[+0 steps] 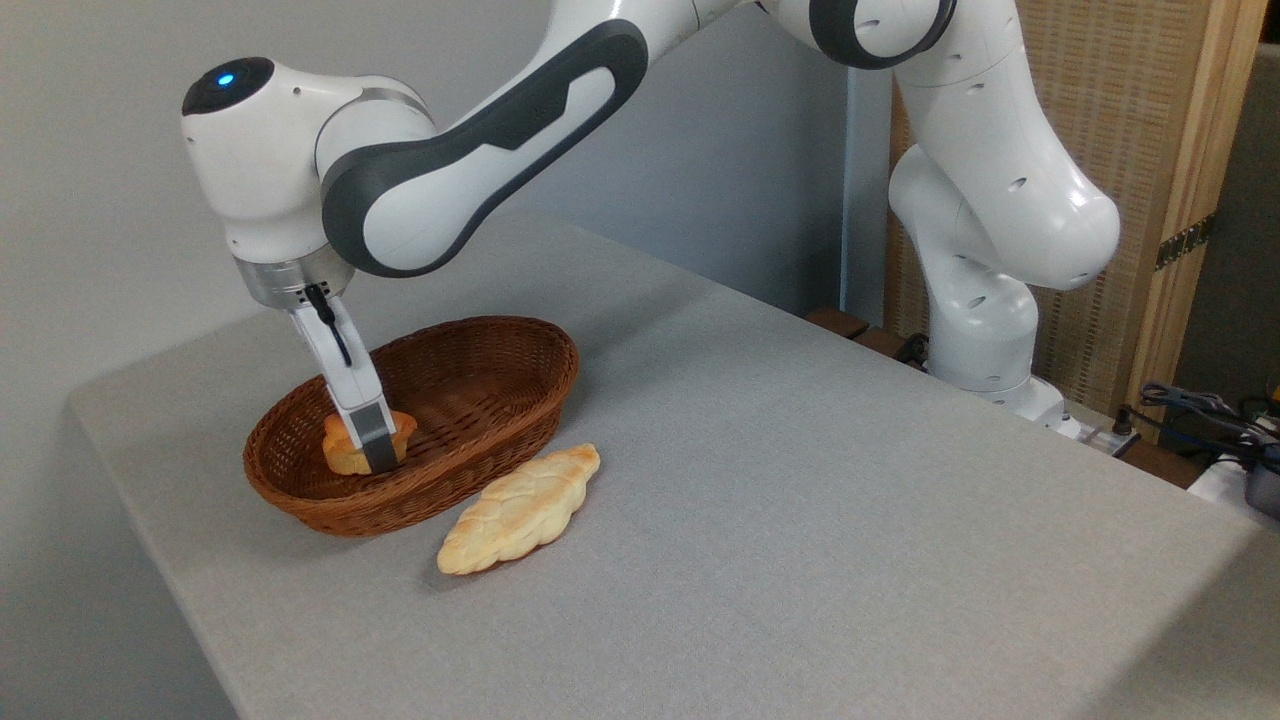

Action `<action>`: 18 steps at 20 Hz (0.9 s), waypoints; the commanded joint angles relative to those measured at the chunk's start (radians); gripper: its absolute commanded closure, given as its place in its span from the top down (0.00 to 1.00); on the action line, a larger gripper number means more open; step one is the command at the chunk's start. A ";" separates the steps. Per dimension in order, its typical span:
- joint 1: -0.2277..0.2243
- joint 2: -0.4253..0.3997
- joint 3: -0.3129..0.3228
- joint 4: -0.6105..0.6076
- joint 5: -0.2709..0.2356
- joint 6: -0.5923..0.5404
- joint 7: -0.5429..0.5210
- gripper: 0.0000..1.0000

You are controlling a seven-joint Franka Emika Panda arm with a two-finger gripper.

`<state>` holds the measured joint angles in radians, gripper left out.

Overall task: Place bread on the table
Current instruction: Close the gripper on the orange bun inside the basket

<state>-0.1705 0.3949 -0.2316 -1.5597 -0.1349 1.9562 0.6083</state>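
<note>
Wide open grey table to the right of the braided loaf, nothing standing there. Hemmed in at left: wicker basket wall round the bread, loaf just beside its near rim.

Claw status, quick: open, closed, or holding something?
Claw: down in the wicker basket, fingers astride the orange-brown bun; whether it is clamped cannot be told from this view.
</note>
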 commanded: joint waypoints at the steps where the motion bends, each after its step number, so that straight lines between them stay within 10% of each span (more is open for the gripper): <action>1: -0.014 0.015 -0.002 0.004 0.001 0.013 0.001 1.00; 6: -0.029 0.016 -0.002 0.004 0.024 0.013 -0.004 0.98; 11: -0.030 0.016 -0.003 0.003 0.043 0.013 -0.002 0.40; 18: -0.032 0.016 -0.005 0.003 0.040 0.012 -0.007 0.40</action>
<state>-0.1981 0.4045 -0.2377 -1.5584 -0.1100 1.9569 0.6083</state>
